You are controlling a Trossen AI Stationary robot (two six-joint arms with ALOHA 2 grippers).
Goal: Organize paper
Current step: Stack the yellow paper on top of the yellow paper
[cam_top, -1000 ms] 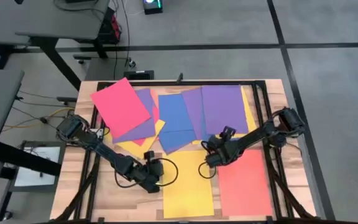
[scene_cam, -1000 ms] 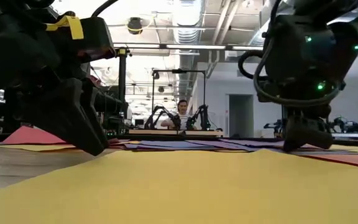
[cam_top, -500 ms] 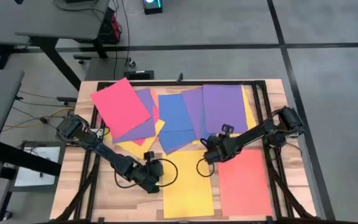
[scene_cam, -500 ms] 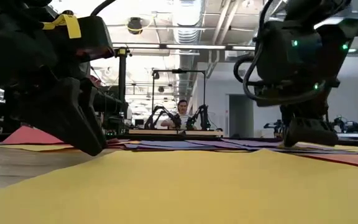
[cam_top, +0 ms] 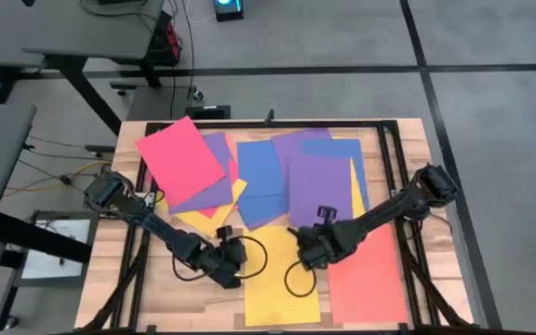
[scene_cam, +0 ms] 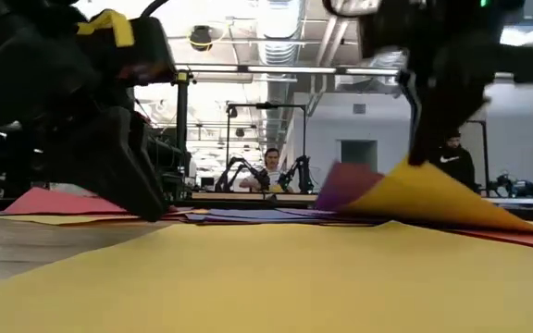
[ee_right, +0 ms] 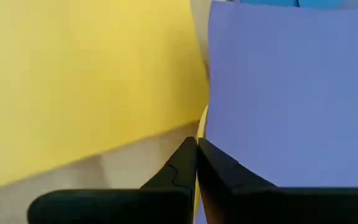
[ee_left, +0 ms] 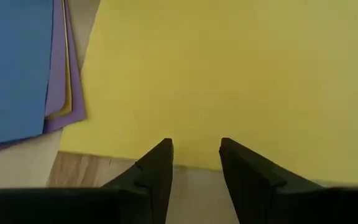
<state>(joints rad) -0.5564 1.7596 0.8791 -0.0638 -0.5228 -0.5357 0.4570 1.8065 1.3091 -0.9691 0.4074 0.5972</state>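
- Near the table's middle, my right gripper (cam_top: 307,253) pinched a purple sheet (cam_top: 319,186) with yellow beneath.
- My left gripper (cam_top: 232,263) waited parted beside the yellow sheet (cam_top: 282,279).
- I judged a slow, low drag best.

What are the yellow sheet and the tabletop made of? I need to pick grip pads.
The yellow sheet looks like thin matte paper: it lies flat with no shine. The tabletop seems to be pale wood or wood laminate, going by its grain lines and plank seams.
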